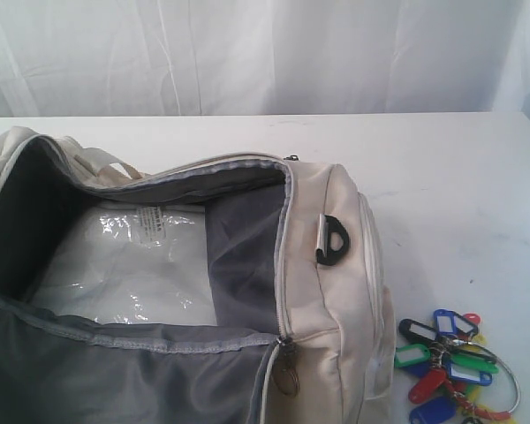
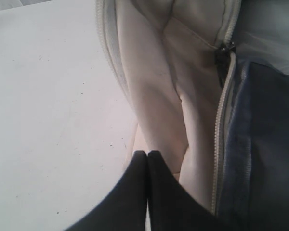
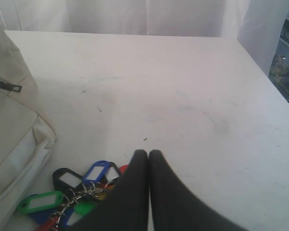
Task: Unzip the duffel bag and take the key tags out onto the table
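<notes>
The left tool (image 2: 148,153) is clenched. It is close against the cream side of the duffel bag (image 1: 336,291), with a parted zip running just beside it and bare desk (image 1: 442,177) on its other side; whether it touches the fabric cannot be told. The bag's main zip stands drawn open along the top, its metal pull (image 1: 288,371) hanging at the near end, so the unzipping looks done. Inside, against the grey lining, lies a clear plastic packet (image 1: 128,265) with a white sheet in it. No tags show in the compartment, though its corners are in shadow. A black D-ring (image 1: 336,240) sits on the bag's end panel. Further right, the key tags (image 1: 446,362) lie bunched on the desk just beside that end of the bag, so the taking-out also appears complete. The right tool (image 3: 148,152) is clenched but empty, and the tags lie just beside its tips, on the side toward the bag. Little of the task seems left.
</notes>
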